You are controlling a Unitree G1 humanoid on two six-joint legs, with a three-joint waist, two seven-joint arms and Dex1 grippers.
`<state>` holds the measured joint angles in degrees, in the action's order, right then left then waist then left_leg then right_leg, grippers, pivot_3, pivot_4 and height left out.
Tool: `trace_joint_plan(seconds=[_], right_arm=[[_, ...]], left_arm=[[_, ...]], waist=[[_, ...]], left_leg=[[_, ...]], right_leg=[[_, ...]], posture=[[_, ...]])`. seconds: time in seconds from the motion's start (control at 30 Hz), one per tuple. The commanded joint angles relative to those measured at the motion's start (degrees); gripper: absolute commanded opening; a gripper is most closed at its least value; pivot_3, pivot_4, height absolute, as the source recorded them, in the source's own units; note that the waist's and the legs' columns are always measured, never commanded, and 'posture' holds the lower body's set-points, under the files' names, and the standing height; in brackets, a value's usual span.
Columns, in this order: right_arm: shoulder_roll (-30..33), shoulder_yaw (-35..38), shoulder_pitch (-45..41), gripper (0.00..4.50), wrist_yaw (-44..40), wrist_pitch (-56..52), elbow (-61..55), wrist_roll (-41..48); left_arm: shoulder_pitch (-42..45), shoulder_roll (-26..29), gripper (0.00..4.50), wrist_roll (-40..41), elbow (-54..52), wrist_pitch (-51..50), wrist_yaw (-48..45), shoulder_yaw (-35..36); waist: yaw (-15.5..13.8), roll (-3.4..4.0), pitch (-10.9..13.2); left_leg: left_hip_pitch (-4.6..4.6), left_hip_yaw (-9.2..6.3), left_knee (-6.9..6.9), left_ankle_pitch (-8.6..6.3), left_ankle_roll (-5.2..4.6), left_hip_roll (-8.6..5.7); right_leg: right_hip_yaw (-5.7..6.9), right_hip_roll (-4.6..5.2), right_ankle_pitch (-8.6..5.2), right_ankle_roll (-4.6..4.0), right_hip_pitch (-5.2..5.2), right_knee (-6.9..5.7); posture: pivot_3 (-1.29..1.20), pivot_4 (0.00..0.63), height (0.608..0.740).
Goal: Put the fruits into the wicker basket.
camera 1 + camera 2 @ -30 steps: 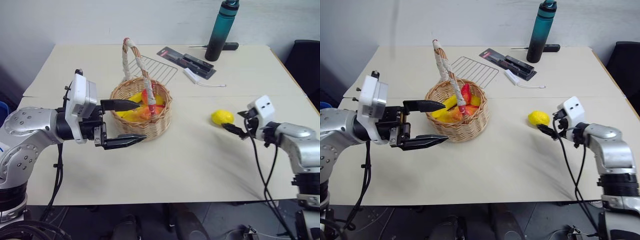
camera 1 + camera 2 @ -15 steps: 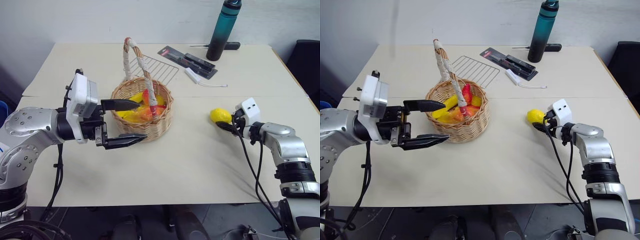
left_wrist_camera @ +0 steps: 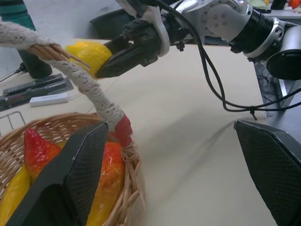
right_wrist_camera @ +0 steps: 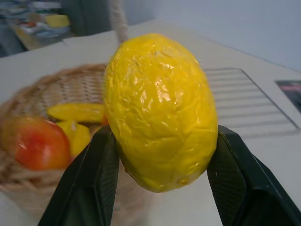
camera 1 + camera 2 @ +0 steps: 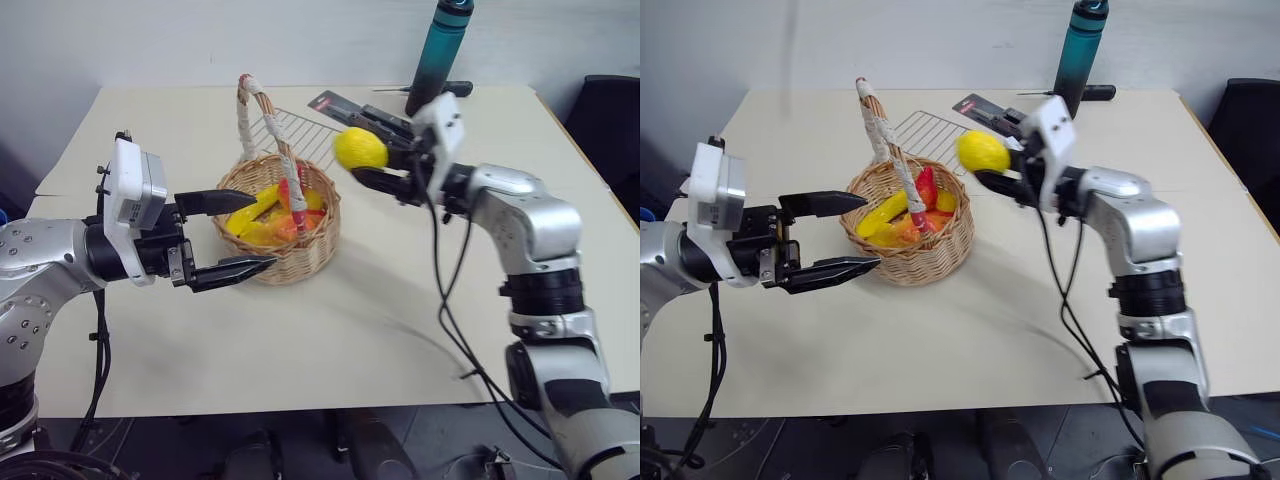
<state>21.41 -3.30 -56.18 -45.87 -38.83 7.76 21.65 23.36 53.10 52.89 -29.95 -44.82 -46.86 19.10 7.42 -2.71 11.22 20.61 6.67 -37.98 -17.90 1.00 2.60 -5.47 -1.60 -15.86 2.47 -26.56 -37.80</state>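
Clamping lemon [image 5: 360, 148], right pincer [image 5: 372, 160] beside wicker basket [image 5: 290, 250], left pincer [image 5: 238, 234] apart.

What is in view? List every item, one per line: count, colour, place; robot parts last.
lemon: one, yellow, held in the air right of the basket's handle.
wicker basket: one, tan with a white-wrapped handle, on the table's left half.
fruits in the basket: several, yellow, orange and red; exact count unclear.
wire rack: one, metal, flat behind the basket.
bottle: one, teal with a dark cap, at the table's far edge.
dark flat package: one, black, left of the bottle.
table: one, beige.
left gripper: black fingers open, one over the basket's near-left rim, one outside it.
right gripper: black fingers shut on the lemon.
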Motion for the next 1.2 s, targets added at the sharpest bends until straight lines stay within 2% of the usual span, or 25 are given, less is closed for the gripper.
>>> trace_joint_plan(seconds=[0.03,0.07,0.2,0.27,0.4,0.53,0.67,0.8,1.07,1.2], right_arm=[[-1.75,-2.71,-2.58,2.19,-2.28,0.51,1.47,-0.11],[-1.96,-3.52,-2.75,2.19,-3.01,0.64,2.1,-0.46],[-1.59,-4.82,-2.5,3.52,-3.88,1.68,4.09,-1.79],[-0.79,-2.66,-2.92,4.14,-3.46,2.02,4.08,-1.22],[2.27,0.96,-2.22,4.14,-3.15,0.53,2.14,0.17],[8.08,4.58,3.04,4.14,-5.72,-3.71,-5.82,4.14],[9.38,5.05,8.77,4.14,-8.71,-8.16,-15.78,10.75],[5.92,1.35,11.68,4.14,-6.5,-10.33,-23.13,13.42],[-4.39,-3.63,8.73,4.14,3.01,-10.03,-17.84,9.38],[-6.18,-5.5,8.62,3.24,4.79,-8.91,-16.81,7.4]], left_arm=[[-0.23,1.03,4.5,0.95,-2.17,0.12,1.09,2.1],[-0.29,1.01,4.5,1.03,-2.38,0.04,1.32,2.22],[-1.73,0.52,4.5,1.45,-3.87,-0.11,2.63,3.13],[-2.69,0.34,4.5,2.22,-4.63,-0.33,3.4,3.82],[-4.06,0.38,4.5,3.17,-5.46,-0.36,4.16,4.75],[-3.67,0.67,4.5,3.38,-4.71,-0.11,4.06,4.39],[-2.29,1.03,4.5,2.94,-3.47,0.29,3.29,3.41],[-0.52,1.13,4.5,2.41,-2.56,0.48,2.42,1.89],[0.68,1.82,4.5,2.37,-1.57,0.42,1.41,1.46],[0.5,1.87,4.5,2.5,-1.77,0.39,1.59,1.65]], waist=[[-0.09,0.0,0.0],[-0.27,0.0,0.0],[-1.03,0.0,0.0],[-1.13,0.0,0.0],[-1.17,0.0,0.0],[-1.42,-0.01,-0.01],[-1.05,-0.01,-0.01],[-0.72,0.0,0.0],[-1.0,-0.03,-0.02],[-1.05,-0.03,-0.02]], left_leg=[[0.04,0.0,0.0,-0.02,-0.03,0.0],[0.06,0.0,0.0,-0.05,-0.05,0.01],[0.33,-0.09,-0.07,-0.09,-0.13,0.0],[0.49,-0.14,-0.13,-0.09,-0.13,-0.01],[0.51,-0.17,-0.11,-0.1,-0.12,0.0],[0.52,-0.23,-0.11,-0.09,-0.12,-0.01],[0.48,-0.21,-0.1,-0.1,-0.12,0.0],[0.4,-0.23,-0.09,-0.07,-0.08,0.03],[0.41,-0.32,-0.13,0.12,-0.04,-0.01],[0.46,-0.37,-0.12,0.11,-0.03,0.0]], right_leg=[[0.05,0.03,0.0,0.0,-0.02,0.04],[0.09,0.06,0.0,0.0,-0.02,0.07],[0.25,0.15,0.0,0.0,-0.11,0.23],[0.29,0.18,0.0,0.01,-0.23,0.24],[0.33,0.18,0.0,0.0,-0.27,0.22],[0.36,0.17,0.0,0.0,-0.25,0.25],[0.33,0.15,0.0,0.0,-0.23,0.24],[0.31,0.07,0.01,-0.01,-0.23,0.07],[0.34,0.06,0.13,-0.21,-0.22,0.05],[0.37,0.07,0.13,-0.21,-0.23,0.06]], posture=[[0.0,0.15,0.74],[0.0,0.15,0.74],[0.0,0.15,0.74],[0.0,0.15,0.74],[0.0,0.15,0.74],[0.0,0.15,0.74],[0.0,0.15,0.74],[0.0,0.15,0.74],[0.0,0.15,0.74],[0.0,0.15,0.74]])
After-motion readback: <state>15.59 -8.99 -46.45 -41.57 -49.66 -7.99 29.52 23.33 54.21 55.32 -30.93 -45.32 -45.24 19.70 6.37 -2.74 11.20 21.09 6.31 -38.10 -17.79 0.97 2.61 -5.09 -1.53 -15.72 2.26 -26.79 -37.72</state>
